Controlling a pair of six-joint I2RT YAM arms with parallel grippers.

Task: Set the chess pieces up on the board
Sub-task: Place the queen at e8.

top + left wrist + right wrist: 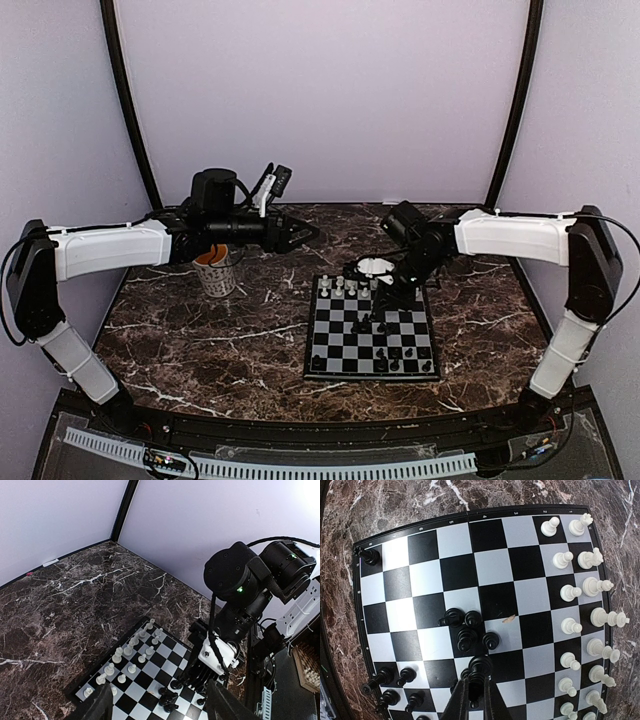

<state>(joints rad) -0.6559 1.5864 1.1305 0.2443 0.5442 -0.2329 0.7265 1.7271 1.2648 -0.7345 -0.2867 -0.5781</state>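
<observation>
The board [345,350] lies right of the table's centre. White chess pieces [350,288] stand in two rows along its far edge. Black pieces [400,360] stand near its front edge, and a loose black cluster [467,630] sits mid-board. My right gripper [479,695] is low over the board [492,565], shut on a black piece [481,670] just behind that cluster; it also shows in the top view [385,300]. My left gripper [305,235] hangs open and empty above the table, left of the board. Its fingers [102,705] frame the board [155,667].
A white patterned mug [218,272] stands under the left arm. The white round thing by the board's far edge in the top view is part of my right gripper. A small tan crumb [508,619] lies on a light square. One black piece [369,556] stands alone in a board corner.
</observation>
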